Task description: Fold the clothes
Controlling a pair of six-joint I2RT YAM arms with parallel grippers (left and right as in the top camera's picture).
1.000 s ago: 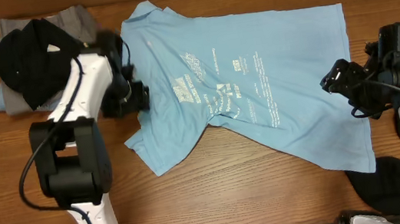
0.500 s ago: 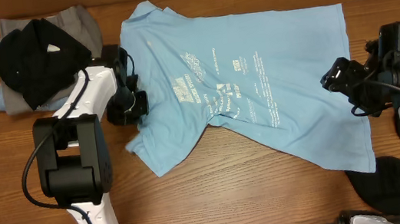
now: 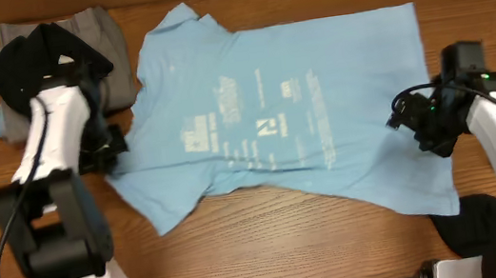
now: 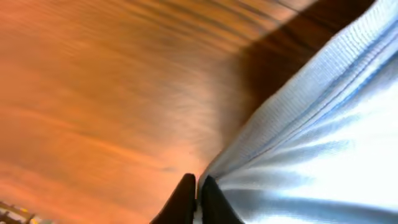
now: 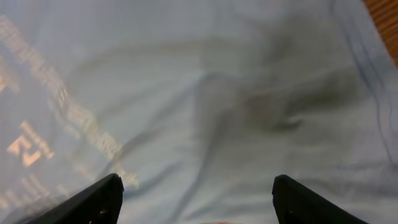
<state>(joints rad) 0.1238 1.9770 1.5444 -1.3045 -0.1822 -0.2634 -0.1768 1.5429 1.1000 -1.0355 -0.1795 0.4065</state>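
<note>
A sky-blue T-shirt (image 3: 316,72) lies spread print-up mid-surface, slightly rumpled. A black garment (image 3: 27,67) is heaped on a grey garment (image 3: 107,33) at far left.

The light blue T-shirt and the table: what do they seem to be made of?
Light blue T-shirt: soft matte knit, probably cotton; fine ribs and a stitched hem show in the left wrist view. Table: wood or wood-look laminate, smooth; brown grain lines.

One blue T-shirt (image 3: 315,63), two black garments (image 3: 41,65) (image 3: 476,229), one grey garment (image 3: 108,37).
</note>
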